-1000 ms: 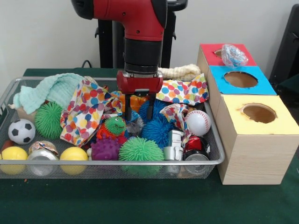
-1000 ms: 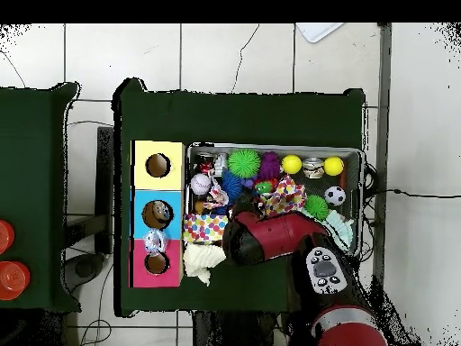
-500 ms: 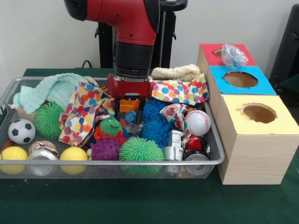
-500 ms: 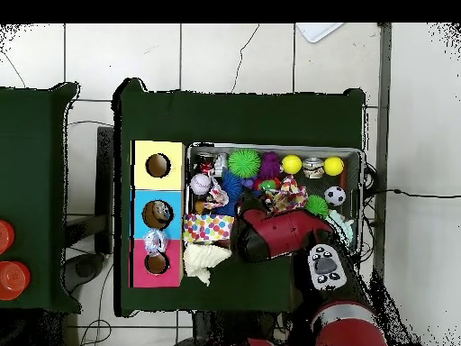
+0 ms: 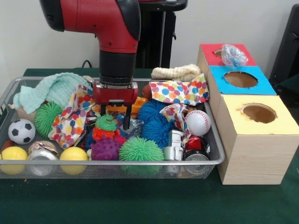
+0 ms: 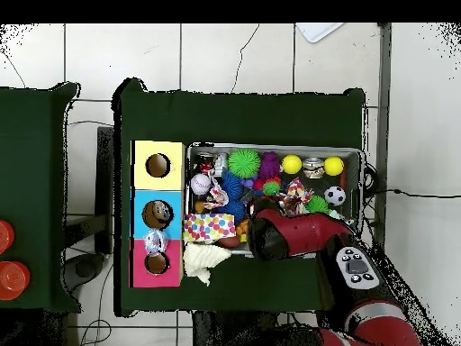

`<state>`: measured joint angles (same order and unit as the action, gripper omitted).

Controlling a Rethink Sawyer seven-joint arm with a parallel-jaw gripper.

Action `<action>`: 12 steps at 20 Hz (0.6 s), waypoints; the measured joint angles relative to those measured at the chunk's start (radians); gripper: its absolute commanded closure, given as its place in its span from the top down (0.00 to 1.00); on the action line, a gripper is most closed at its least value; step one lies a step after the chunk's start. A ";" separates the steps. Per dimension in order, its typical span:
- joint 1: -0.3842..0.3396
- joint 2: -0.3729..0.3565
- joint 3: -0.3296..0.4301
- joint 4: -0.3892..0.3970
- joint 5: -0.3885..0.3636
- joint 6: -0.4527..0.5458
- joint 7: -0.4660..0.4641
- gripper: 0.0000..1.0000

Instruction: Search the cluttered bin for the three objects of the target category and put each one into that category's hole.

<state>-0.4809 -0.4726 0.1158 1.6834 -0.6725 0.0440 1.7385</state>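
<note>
The wire mesh bin is full of toys and cloths; it also shows in the overhead view. My gripper is open, with its fingers lowered into the clutter between the spotted cloth and the blue spiky balls. A crumpled see-through plastic piece, maybe a bottle, lies just right of the fingers. One clear bottle lies on the red-surround box by its opening. The blue-surround hole is between the red and yellow boxes and also shows in the overhead view. In the overhead view the arm hides the gripper.
Near the bin's front rim lie metal cans, yellow balls, a soccer ball, green and purple spiky balls and a baseball. A mint cloth lies at the back left. The yellow-surround box stands nearest.
My arm has moved left in the front view and come lower into the bin. The spotted cloth on the left has been pushed further left.
</note>
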 measured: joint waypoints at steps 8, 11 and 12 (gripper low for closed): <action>-0.095 0.004 0.078 0.026 0.048 0.007 0.000 1.00; -0.111 0.004 0.098 0.036 0.060 0.016 0.000 1.00; -0.115 0.003 0.104 0.040 0.063 0.020 0.000 1.00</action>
<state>-0.5960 -0.4698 0.2202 1.7232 -0.6093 0.0639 1.7385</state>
